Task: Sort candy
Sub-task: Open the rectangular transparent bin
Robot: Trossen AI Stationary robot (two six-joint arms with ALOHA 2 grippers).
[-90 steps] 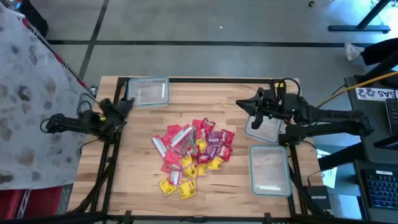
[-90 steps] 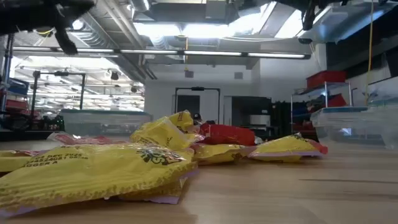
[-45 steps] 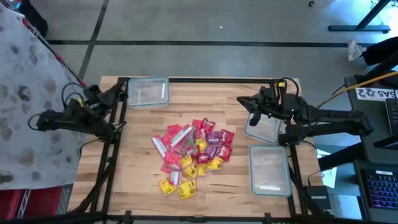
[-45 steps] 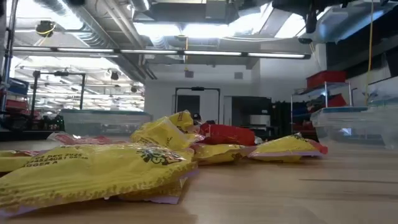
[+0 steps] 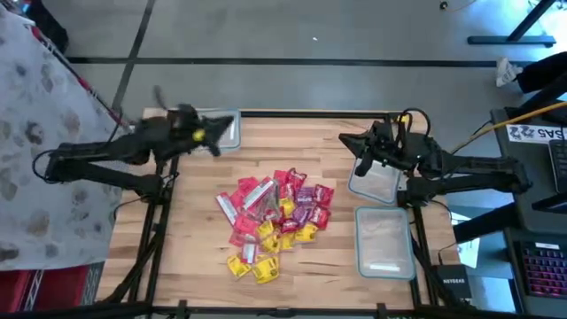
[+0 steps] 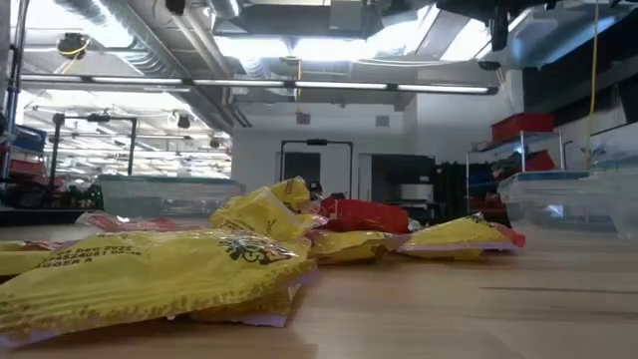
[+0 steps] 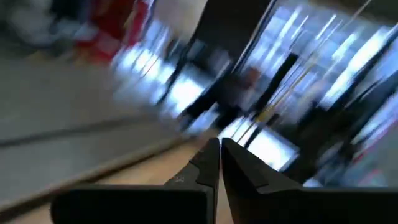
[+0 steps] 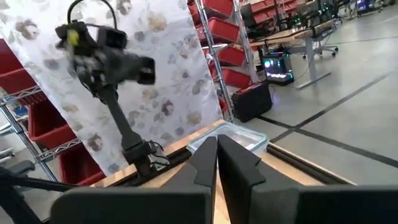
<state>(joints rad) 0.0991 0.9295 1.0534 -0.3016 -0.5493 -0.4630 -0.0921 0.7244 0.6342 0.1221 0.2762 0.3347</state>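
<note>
Three clear containers, candy heaped mid-frame
Container [image 5: 219,130] upper left – left gripper [image 5: 213,140] over it, fingers together; right gripper [image 5: 358,152] likewise pressed together; candy [image 5: 275,220] unsorted.

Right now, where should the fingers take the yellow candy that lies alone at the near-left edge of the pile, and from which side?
Probably from straight above. The yellow candy lies flat on the table, a little apart from the pile. Grip across its narrow width, closing on the two long edges; bare wood on its left gives the fingers room.
</note>
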